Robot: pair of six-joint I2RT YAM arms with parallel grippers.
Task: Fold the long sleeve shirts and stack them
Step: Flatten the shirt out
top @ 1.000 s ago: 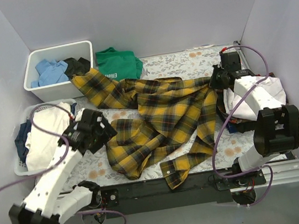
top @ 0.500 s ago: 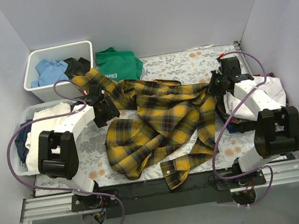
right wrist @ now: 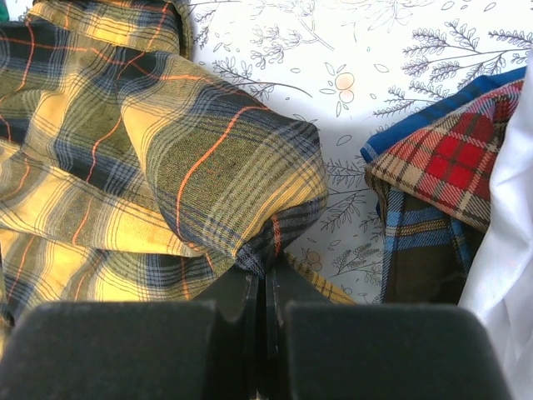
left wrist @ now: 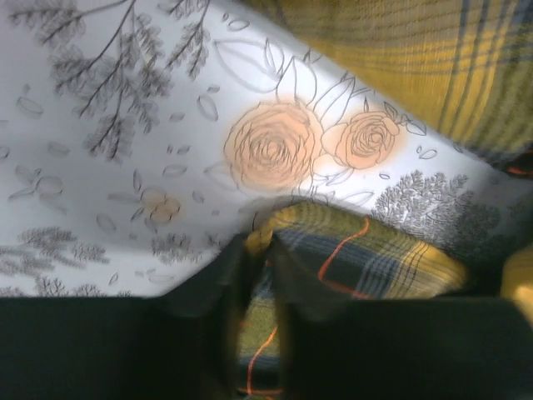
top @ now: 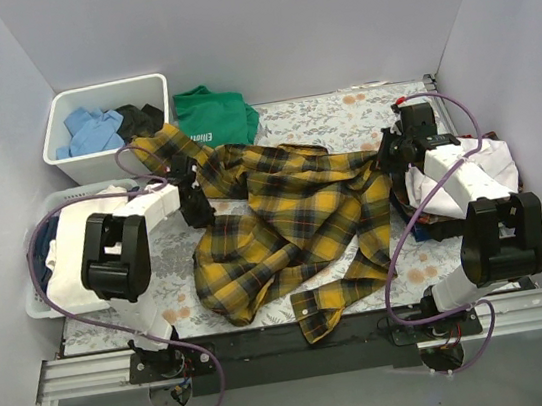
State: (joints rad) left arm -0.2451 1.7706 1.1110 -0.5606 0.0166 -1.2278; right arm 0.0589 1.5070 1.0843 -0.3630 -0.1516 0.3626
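The yellow-and-black plaid long sleeve shirt [top: 289, 221] lies crumpled across the middle of the flowered table. My left gripper [top: 197, 211] is at its left edge. In the left wrist view that gripper [left wrist: 260, 250] is shut on a fold of the plaid cloth [left wrist: 375, 258]. My right gripper [top: 388, 153] is at the shirt's right edge. The right wrist view has that gripper [right wrist: 266, 268] shut on a bunched corner of the plaid [right wrist: 216, 158]. A white garment [top: 496, 166] lies at the right under the right arm, its edge also in the right wrist view [right wrist: 508, 250].
A white bin [top: 148, 83] at the back left holds blue and black clothes. A green T-shirt [top: 213, 115] lies beside it. A basket [top: 35, 307] at the left holds white and dark clothes. A red-and-blue plaid garment [right wrist: 441, 158] lies next to the white one.
My left arm came down to the plaid shirt's left edge, and its gripper shut on the cloth. The right arm kept its grip and place.
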